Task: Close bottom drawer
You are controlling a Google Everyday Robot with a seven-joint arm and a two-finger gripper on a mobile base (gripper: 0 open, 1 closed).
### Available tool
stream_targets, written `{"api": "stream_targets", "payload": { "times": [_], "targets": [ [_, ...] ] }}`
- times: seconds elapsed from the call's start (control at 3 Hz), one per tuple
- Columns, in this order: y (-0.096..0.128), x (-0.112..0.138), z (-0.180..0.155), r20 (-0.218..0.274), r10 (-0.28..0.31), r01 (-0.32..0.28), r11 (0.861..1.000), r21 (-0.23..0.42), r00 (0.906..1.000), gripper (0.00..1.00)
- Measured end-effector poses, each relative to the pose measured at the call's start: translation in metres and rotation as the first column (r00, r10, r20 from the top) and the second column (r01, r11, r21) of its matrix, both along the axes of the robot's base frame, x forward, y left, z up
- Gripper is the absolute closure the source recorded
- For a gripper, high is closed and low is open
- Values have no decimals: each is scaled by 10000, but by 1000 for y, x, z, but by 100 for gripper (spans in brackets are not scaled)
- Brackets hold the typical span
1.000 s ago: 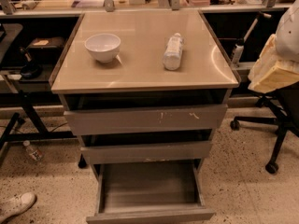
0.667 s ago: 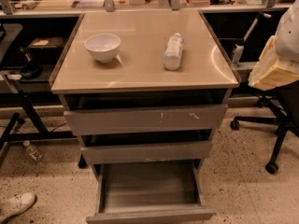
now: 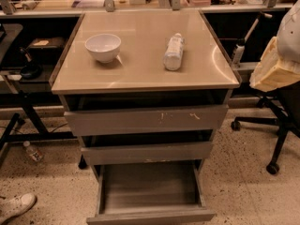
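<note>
The bottom drawer [image 3: 150, 191] is pulled out far toward me. Its grey box interior is bare and its plain flat front [image 3: 152, 216] sits at the lower frame edge. Above it the mid-width drawer front [image 3: 146, 152] and the wide scratched drawer front [image 3: 145, 119] each stand out a little from the cabinet. My gripper [image 3: 274, 69] shows as a white and cream shape at the right edge. It is level with the cabinet top, well above and to the right of the bottom drawer, and touches nothing.
On the cabinet top [image 3: 140, 69] stand a white bowl [image 3: 103, 47] and a lying plastic bottle [image 3: 174, 52]. An office chair base [image 3: 274, 139] is at the right. A small bottle [image 3: 33, 151] and a white shoe [image 3: 16, 206] lie on the floor left.
</note>
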State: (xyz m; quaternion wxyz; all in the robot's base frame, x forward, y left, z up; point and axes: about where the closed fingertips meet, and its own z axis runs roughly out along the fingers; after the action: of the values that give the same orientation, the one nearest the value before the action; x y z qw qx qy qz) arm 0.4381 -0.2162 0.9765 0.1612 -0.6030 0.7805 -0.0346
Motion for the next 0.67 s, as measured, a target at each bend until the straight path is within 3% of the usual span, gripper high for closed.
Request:
{"api": "stream_targets", "payload": {
  "times": [0.33, 0.67],
  "targets": [
    [8, -12, -31, -339, -4, 7, 9999, 105, 9994, 100],
    [38, -29, -84, -503, -15, 46, 9981, 611, 9987, 100]
  ]
}}
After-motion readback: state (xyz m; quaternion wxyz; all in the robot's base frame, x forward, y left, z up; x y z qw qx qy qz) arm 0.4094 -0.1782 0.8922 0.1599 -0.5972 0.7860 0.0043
